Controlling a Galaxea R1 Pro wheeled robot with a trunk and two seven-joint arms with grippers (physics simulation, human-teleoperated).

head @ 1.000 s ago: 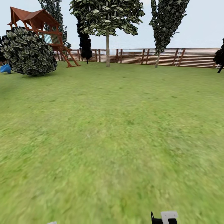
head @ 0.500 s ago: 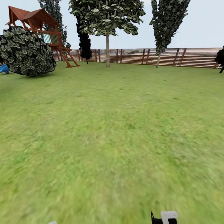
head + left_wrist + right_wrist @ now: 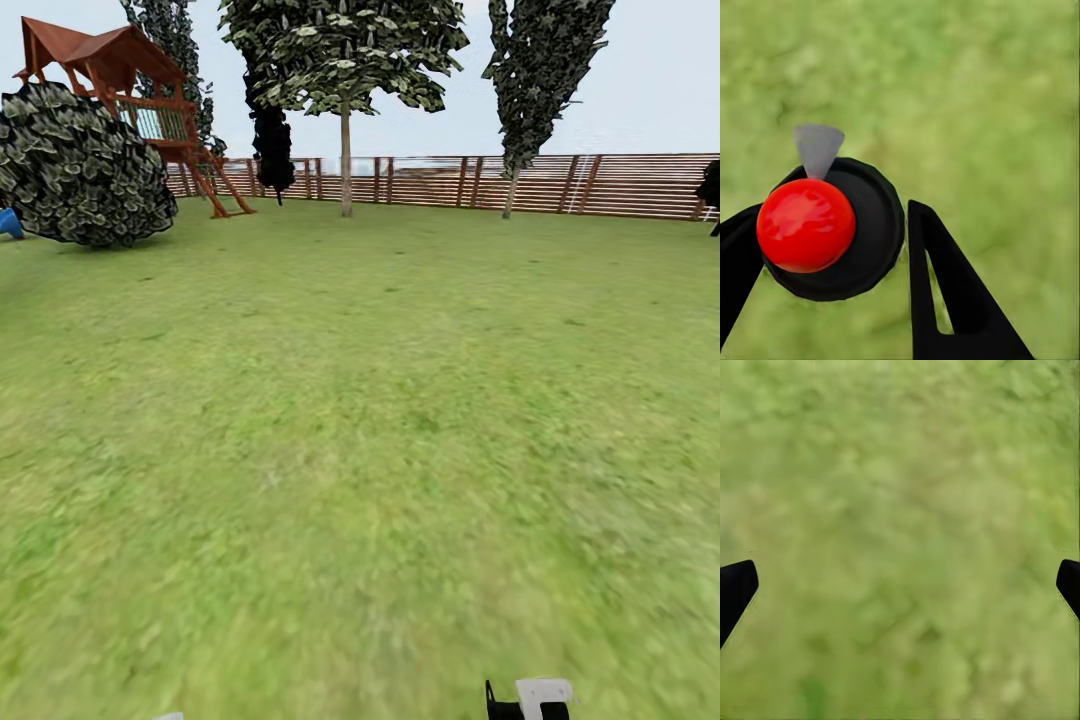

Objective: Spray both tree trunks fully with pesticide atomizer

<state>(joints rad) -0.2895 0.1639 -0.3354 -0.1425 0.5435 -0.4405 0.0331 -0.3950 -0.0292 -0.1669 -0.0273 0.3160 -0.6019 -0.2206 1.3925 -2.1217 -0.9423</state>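
Note:
My left gripper (image 3: 832, 214) is shut on the pesticide atomizer (image 3: 874, 225), seen from above as a round dark body with a red cap and a pale grey nozzle. One black finger presses on each side of it, over blurred grass floor (image 3: 990, 90). My right gripper (image 3: 900, 585) is open, its two black fingertips far apart with just grass between them; its white pad and black body also show at the bottom edge of the head view (image 3: 530, 700). Far off by the fence stands a tree (image 3: 346, 170) with a bare pale trunk and high foliage.
A wide lawn (image 3: 360, 420) stretches ahead to a brown slat fence (image 3: 600, 185). A big round shrub (image 3: 85, 165) and a wooden playhouse (image 3: 130, 75) stand at the far left. A tall narrow tree (image 3: 525, 90) and a dark conifer (image 3: 272, 140) stand near the fence.
The whole head view has shifted a little: the shrub and playhouse have drifted left, so the camera moved. Both grippers keep their places at the bottom edge.

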